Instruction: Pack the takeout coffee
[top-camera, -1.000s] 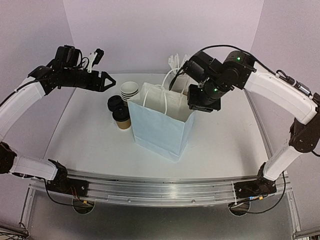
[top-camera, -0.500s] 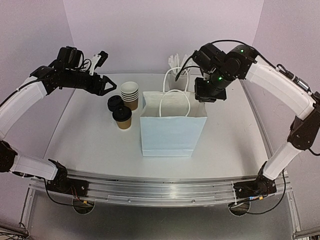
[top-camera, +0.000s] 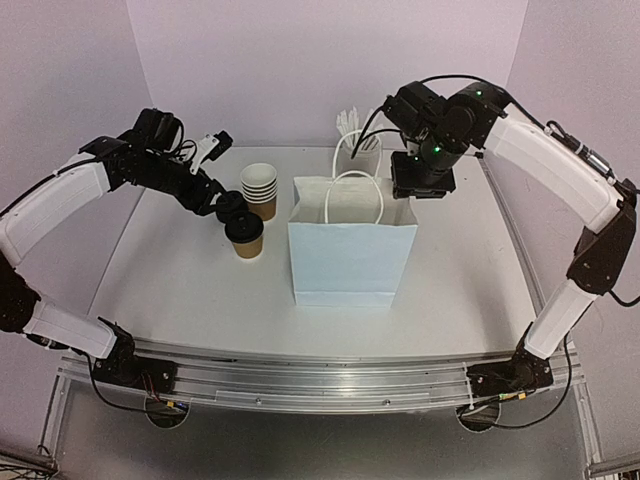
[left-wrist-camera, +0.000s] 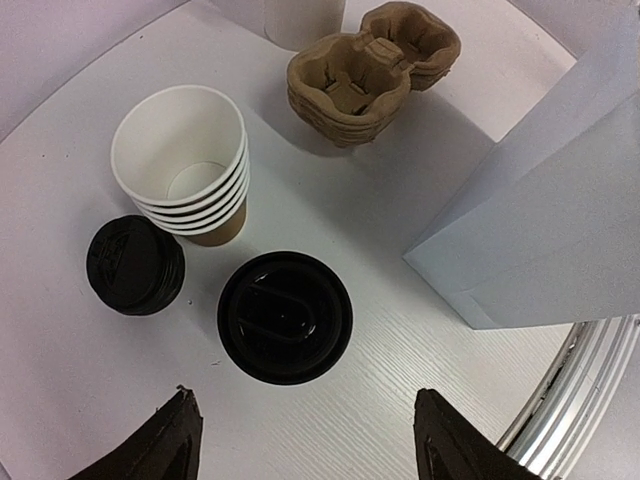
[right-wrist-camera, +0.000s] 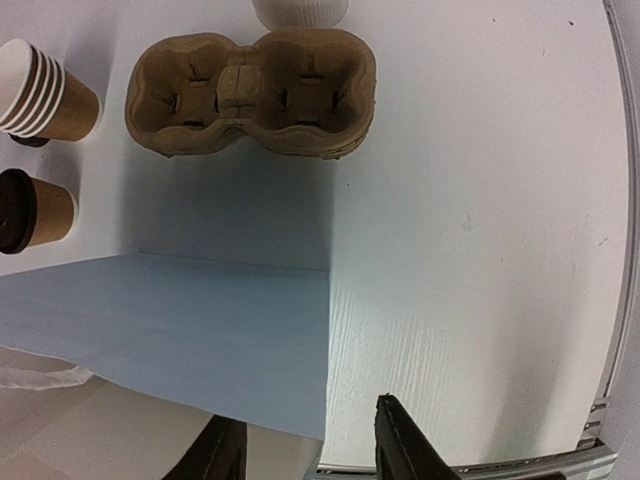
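The takeout coffee (left-wrist-camera: 285, 317) (black lid on) stands on the white table (top-camera: 180, 290), left of an upright pale blue paper bag (top-camera: 352, 260). The left gripper (left-wrist-camera: 310, 445) hovers above it, fingers wide apart. The right gripper (right-wrist-camera: 315, 450), fingers parted, hangs over the bag's far right corner.

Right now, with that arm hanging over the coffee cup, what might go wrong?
1. The lidded cup stands close beside the stack of empty cups and the pile of loose lids. The open left tool could knock either one as it comes down.
2. The paper bag stands free, and the right tool near its back edge seems not to hold it. A nudge from the cup might tip or push it.
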